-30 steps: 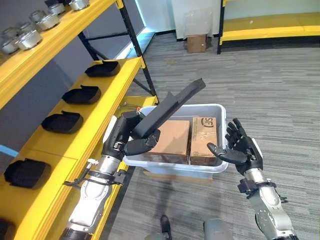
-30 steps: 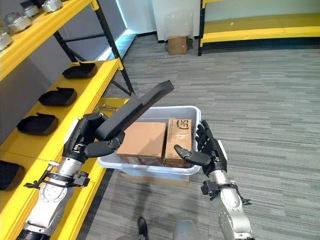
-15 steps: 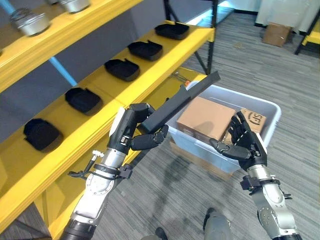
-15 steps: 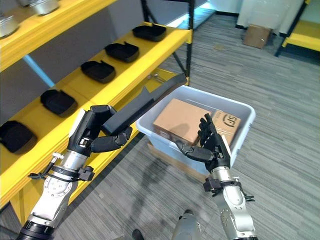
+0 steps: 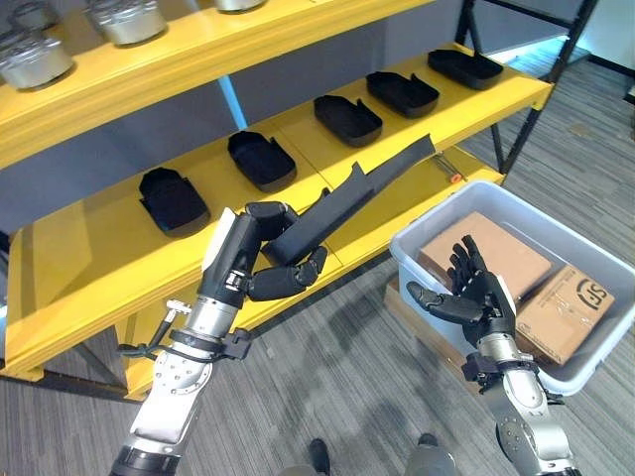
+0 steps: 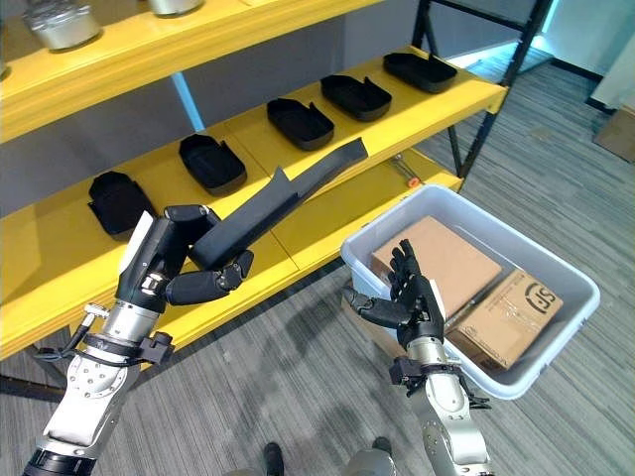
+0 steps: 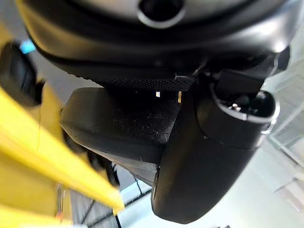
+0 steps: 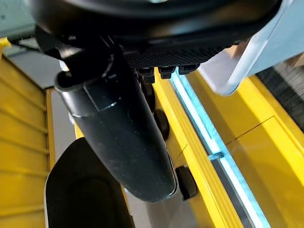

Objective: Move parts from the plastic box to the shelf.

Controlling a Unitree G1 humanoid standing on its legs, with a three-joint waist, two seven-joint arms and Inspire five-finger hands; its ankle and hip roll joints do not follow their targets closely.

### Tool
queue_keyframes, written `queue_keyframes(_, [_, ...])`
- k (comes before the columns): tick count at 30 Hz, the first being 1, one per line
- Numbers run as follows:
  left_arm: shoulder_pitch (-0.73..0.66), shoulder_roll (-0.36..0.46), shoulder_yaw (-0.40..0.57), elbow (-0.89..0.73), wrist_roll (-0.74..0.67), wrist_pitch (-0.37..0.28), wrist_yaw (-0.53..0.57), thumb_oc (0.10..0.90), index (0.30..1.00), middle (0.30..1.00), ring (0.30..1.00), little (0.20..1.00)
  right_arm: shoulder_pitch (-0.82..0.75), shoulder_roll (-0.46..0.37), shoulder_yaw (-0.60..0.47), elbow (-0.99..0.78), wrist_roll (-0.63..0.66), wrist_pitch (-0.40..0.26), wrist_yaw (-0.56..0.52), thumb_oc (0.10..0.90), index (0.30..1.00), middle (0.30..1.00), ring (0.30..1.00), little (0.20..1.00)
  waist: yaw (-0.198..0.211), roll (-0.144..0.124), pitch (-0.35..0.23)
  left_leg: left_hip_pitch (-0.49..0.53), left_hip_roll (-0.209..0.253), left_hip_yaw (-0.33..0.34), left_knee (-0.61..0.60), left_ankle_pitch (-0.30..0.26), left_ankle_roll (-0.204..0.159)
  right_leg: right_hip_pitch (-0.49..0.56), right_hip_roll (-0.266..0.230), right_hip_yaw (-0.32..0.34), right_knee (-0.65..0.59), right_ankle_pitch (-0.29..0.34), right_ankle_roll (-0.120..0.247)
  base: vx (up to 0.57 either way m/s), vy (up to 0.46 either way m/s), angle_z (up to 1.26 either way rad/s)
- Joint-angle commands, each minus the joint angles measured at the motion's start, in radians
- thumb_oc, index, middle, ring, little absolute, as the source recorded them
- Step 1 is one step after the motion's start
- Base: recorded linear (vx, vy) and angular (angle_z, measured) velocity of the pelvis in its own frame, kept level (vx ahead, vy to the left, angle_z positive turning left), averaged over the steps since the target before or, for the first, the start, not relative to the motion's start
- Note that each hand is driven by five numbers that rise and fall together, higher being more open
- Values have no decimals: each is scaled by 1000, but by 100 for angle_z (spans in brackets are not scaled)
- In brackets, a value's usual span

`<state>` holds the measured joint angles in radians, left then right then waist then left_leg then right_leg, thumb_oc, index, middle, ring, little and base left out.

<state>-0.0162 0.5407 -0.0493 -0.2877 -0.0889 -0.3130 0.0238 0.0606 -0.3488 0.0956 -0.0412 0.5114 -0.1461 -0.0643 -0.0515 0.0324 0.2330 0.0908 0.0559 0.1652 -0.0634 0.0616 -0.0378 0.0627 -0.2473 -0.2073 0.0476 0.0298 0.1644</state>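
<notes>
A long black part [image 5: 342, 203] is held in the left hand [image 5: 260, 260], whose fingers and thumb are curled round its lower end; in the left wrist view the thumb is seen pressed against the part's dark underside. From that grip the part's long axis is carried up and away from the hand, its free, notched tip pointed toward the far end of the yellow shelf [image 5: 119, 263] and raised above the board rather than laid on it. The shelf lies just beyond and beneath the held part, on the side of the hand away from the plastic box [image 6: 566, 327], and a row of black moulded trays [image 5: 261, 160] is set along its back, past the part's tip and flank. The left hand is judged far the nearer to the shelf, so the placing is likely to fall to it: the part would have to be lowered and levelled until its long axis runs flat along the board, clear of the trays. The right hand [image 5: 474, 296] is held empty with fingers spread and thumb out, hovering just in front of the box's near rim, well apart from the part. Two cardboard cartons [image 6: 442, 260] are seen lying inside the box, behind that hand.
</notes>
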Motion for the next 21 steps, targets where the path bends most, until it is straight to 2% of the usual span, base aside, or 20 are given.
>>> queue_keyframes(1, [-61,10,122,-92,51,-102,139,400,300,300,300,300,-73,-30,9,-135,-39,-97,68,900,1000,1000,1000,1000,-24,-20,-81,50,60,76,5,-104,-7,35,36,-33,-72,-10,-22,51,102,-5])
queue_keyframes(6, [-12,17,165,-82,74,-136,198,400,300,300,300,300,-89,-57,43,-178,-66,-80,102,900,1000,1000,1000,1000,8,-34,-81,38,46,68,13,-110,-3,43,28,-51,-93,2,-14,23,126,-3])
queue_keyframes(8, [-3,13,173,-94,130,-158,233,400,300,300,300,300,-117,-65,73,-187,-95,-83,103,900,1000,1000,1000,1000,30,-44,-72,19,30,66,36,-122,6,38,13,-64,-99,17,-5,-26,210,7])
queue_keyframes(10, [-7,14,171,-100,127,-161,239,400,300,300,300,300,-134,-70,87,-189,-85,-75,97,900,1000,1000,1000,1000,42,-50,-65,9,16,65,51,-135,16,35,0,-71,-102,29,-1,-33,165,8])
queue_keyframes(12, [-17,16,164,-103,93,-152,223,400,300,300,300,300,-153,-68,98,-176,-73,-87,96,900,1000,1000,1000,1000,61,-57,-56,-9,-15,55,73,-157,36,23,-30,-78,-102,60,7,-37,235,11])
queue_keyframes(16, [-39,21,149,-93,97,-141,225,400,300,300,300,300,-174,-60,116,-165,-84,-115,91,900,1000,1000,1000,1000,87,-58,-46,-23,-52,39,70,-164,63,11,-78,-98,-92,104,13,-19,230,17])
queue_keyframes(17, [-57,23,136,-82,94,-131,224,400,300,300,300,300,-172,-50,116,-172,-89,-115,82,900,1000,1000,1000,1000,85,-51,-44,-18,-63,-11,43,-156,76,-8,-78,-53,-51,97,6,1,219,14])
queue_keyframes(18, [-58,24,136,-82,94,-131,224,400,300,300,300,300,-173,-50,115,-172,-89,-114,82,900,1000,1000,1000,1000,85,-52,-45,-22,-64,-10,42,-152,77,-12,-78,-52,-51,100,5,12,203,33])
queue_keyframes(19, [-77,27,122,-68,86,-136,218,400,300,300,300,300,-163,-47,113,-180,-88,-119,71,900,1000,1000,1000,1000,74,-49,-50,-23,-64,-48,17,-141,81,-29,-61,1,-29,98,1,27,106,54])
queue_keyframes(20, [-99,32,106,-51,79,-144,204,400,300,300,300,300,-145,-47,106,-185,-97,-129,61,900,1000,1000,1000,1000,52,-48,-59,-21,-65,-97,-15,-129,87,-55,-11,92,2,84,-3,44,113,72])
queue_keyframes(21, [-102,32,103,-48,79,-145,201,400,300,300,300,300,-141,-48,104,-187,-95,-129,61,900,1000,1000,1000,1000,48,-49,-62,-23,-66,-105,-18,-127,88,-59,3,106,8,78,-4,53,89,79])
